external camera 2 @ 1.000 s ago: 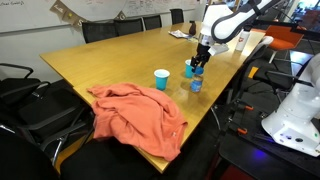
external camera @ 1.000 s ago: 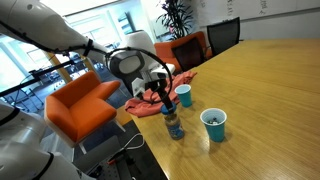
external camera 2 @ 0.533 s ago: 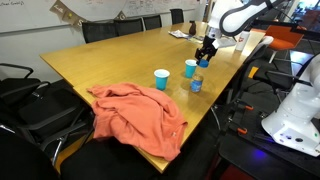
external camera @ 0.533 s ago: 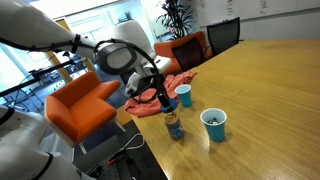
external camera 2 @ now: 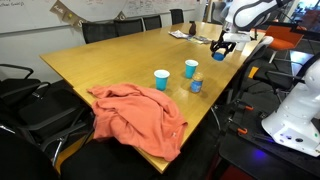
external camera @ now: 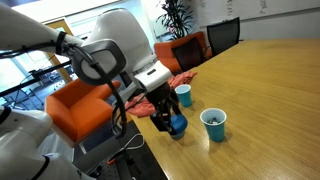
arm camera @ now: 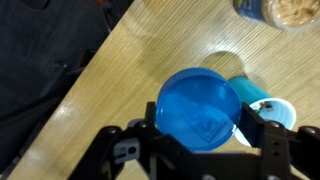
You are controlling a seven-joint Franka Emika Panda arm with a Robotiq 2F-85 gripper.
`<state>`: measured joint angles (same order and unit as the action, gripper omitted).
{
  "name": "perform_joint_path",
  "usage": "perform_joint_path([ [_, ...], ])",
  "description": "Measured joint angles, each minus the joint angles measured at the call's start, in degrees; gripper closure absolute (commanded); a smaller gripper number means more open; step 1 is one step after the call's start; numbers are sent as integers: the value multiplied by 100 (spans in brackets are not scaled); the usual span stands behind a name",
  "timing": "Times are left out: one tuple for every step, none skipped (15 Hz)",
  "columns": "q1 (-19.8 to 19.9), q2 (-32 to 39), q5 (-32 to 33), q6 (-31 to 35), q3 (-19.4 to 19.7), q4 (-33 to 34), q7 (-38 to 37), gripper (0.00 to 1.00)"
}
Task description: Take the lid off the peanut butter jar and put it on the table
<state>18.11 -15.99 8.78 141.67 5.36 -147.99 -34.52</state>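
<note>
Pincer (arm camera: 198,120) pinching the lid (arm camera: 195,100) by its rim at frame centre. The lid's flat face is turned away from the surface (arm camera: 110,70) directly beneath, close to that surface's edge. The opened peanut butter jar (arm camera: 283,9) stands apart, cut off at upper right. Height above the surface is unclear, and a blue patch beside the lid is a cup.

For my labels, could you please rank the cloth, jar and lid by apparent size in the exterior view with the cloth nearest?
1. orange cloth
2. peanut butter jar
3. lid, though it sits farther away, so unsure
</note>
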Motion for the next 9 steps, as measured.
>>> perform_joint_path([
  [159,21,70,6,57,0,-167,45],
  [312,54,163,13,109,2,-349,45],
  [457,109,286,30,159,9,-570,45],
  [597,193,457,57,200,30,-832,45],
  [728,299,642,88,236,62,-1117,45],
  [837,430,831,97,279,115,-1427,45],
  [900,571,980,98,335,183,-1693,45],
  [925,737,1094,99,413,272,-1902,45],
  [915,900,1159,116,481,362,-1979,45],
])
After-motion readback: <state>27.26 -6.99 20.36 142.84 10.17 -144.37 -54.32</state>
